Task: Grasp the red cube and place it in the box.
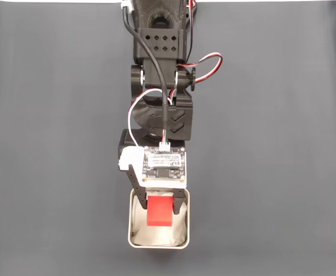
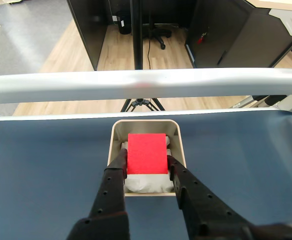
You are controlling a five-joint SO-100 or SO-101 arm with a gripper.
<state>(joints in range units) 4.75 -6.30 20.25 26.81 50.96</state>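
The red cube [image 1: 159,211] [image 2: 146,153] is held between the two black fingers of my gripper [image 1: 159,202] [image 2: 146,161], which is shut on it. Cube and fingertips are above the box [image 1: 133,237] [image 2: 178,141], a small square container with a pale rim and a crumpled white lining. In the fixed view the box is at the bottom centre of the dark mat, and the arm reaches down to it from the top edge. The cube does not rest on the lining but hangs above it.
A dark grey mat [image 1: 53,144] covers the table on both sides of the arm. In the wrist view a silver rail [image 2: 146,82] runs along the table's far edge, with black cabinets and a wooden floor beyond it.
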